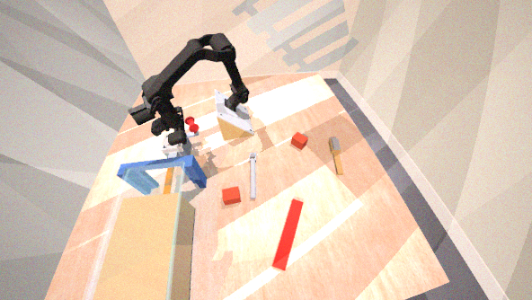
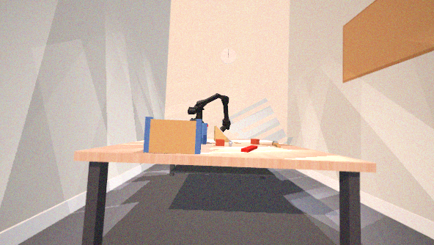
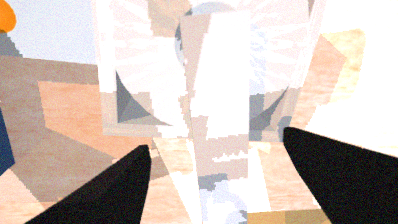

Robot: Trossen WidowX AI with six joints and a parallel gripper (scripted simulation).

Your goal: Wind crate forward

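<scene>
The pale winch point(image 1: 172, 149) point(image 3: 111, 114) stands behind the blue steel frame point(image 1: 157, 162). The winch handle lies across its top: its pale arm point(image 3: 220, 100) reaches over the round hub, and its red knob point(image 1: 192, 124) stands out to the right. Whether the key is fully down the hole is hidden. My gripper point(image 1: 177, 140) point(image 3: 216, 143) is open, with one finger on each side of the handle arm. The tan crate point(image 1: 139, 242) point(image 2: 172, 136) sits flat in the clear-panelled cubby. The orange strap point(image 1: 168, 180) runs in the gap between crate and frame.
The wooden wedge point(image 1: 229, 131) point(image 2: 219, 136) with my arm's base is right of the winch. Further right lie a silver wrench point(image 1: 252, 177), two red blocks point(image 1: 231, 196) point(image 1: 299, 140), a red bar point(image 1: 288, 234) point(image 2: 249, 148) and a wooden-handled tool point(image 1: 338, 163).
</scene>
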